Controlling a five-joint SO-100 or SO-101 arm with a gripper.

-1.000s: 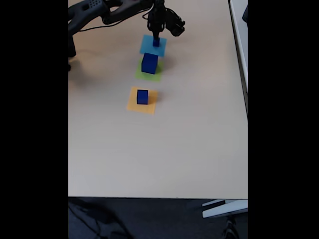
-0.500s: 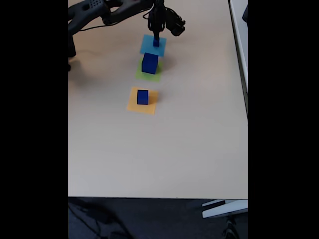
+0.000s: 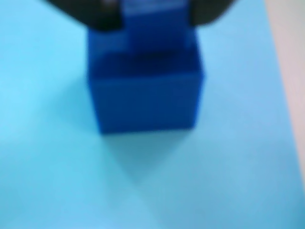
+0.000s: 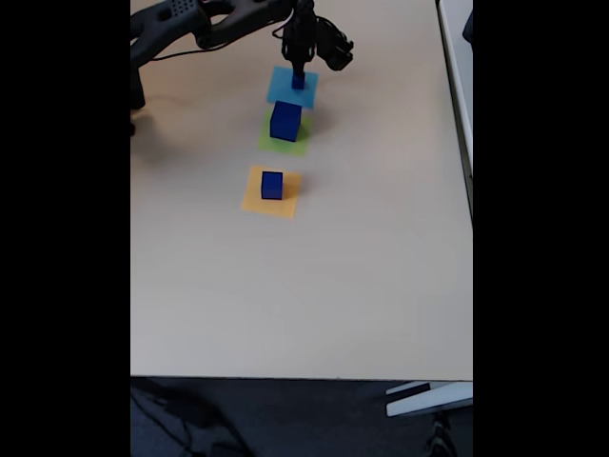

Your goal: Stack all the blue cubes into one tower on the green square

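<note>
In the fixed view the large blue cube (image 4: 285,121) stands on the green square (image 4: 283,136). A medium blue cube (image 4: 272,185) sits on an orange patch (image 4: 270,192). The smallest blue cube (image 4: 298,82) rests on a light-blue patch (image 4: 291,86), with my gripper (image 4: 299,69) pointing down right over it. The blurred wrist view shows this cube (image 3: 145,100) on the light-blue patch (image 3: 47,143). My gripper (image 3: 155,19) has a dark fingertip (image 3: 90,14) at each of the cube's far upper corners. Blue fills the gap between them, and contact is unclear.
The black arm (image 4: 205,24) reaches in from the top left of the fixed view. The pale tabletop (image 4: 314,286) stretches wide below the patches. Its front edge runs near the bottom, and its right edge (image 4: 464,143) is close.
</note>
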